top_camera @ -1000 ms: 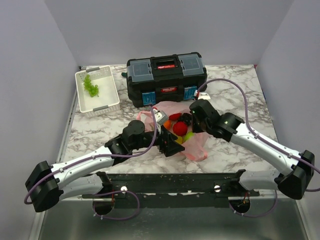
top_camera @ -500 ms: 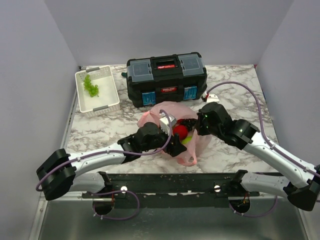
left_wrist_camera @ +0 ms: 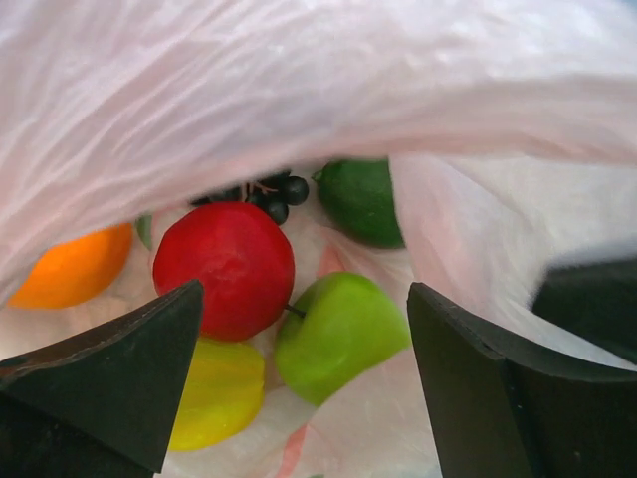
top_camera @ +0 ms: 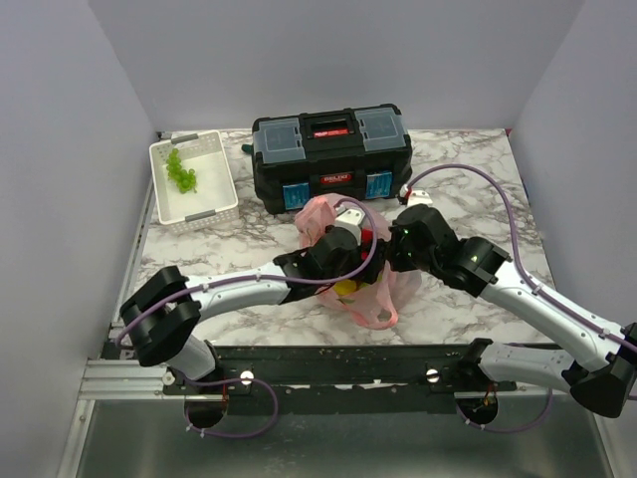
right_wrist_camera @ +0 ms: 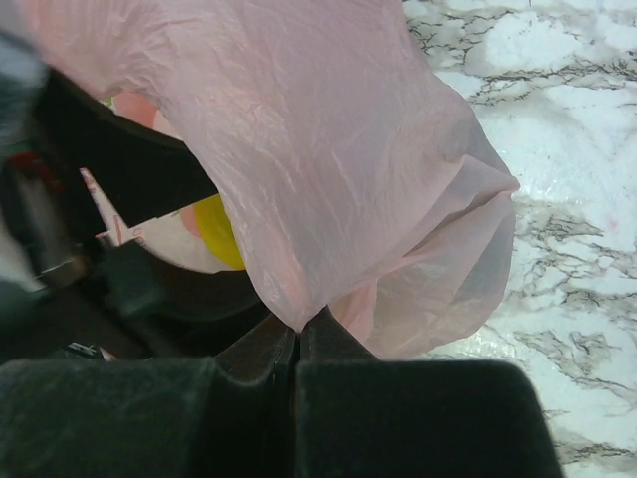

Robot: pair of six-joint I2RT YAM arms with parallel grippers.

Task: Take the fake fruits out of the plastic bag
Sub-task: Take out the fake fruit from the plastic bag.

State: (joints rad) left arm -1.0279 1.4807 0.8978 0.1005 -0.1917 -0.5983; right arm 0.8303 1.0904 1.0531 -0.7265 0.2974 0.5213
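The pink plastic bag [top_camera: 376, 299] lies in front of the toolbox, its film filling the left wrist view [left_wrist_camera: 299, 80]. My left gripper [left_wrist_camera: 304, 299] is open inside the bag's mouth, its fingers [left_wrist_camera: 109, 388] on either side of the fake fruits. A red apple [left_wrist_camera: 224, 269] and a green apple [left_wrist_camera: 338, 334] lie between the fingers, apart from them. A yellow lemon [left_wrist_camera: 214, 393], an orange [left_wrist_camera: 75, 269], dark grapes [left_wrist_camera: 274, 194] and a dark green fruit [left_wrist_camera: 363, 199] lie around them. My right gripper [right_wrist_camera: 299, 334] is shut on a fold of the bag [right_wrist_camera: 338, 149], holding its edge up.
A black toolbox [top_camera: 330, 159] stands just behind the bag. A white slotted basket [top_camera: 192, 179] with a light green grape bunch [top_camera: 181, 171] sits at the back left. Marble tabletop [top_camera: 468, 189] lies to the right of the bag.
My left arm has reached forward and right, putting its open gripper into the bag's mouth. The right gripper stayed almost in place, still pinching the bag.
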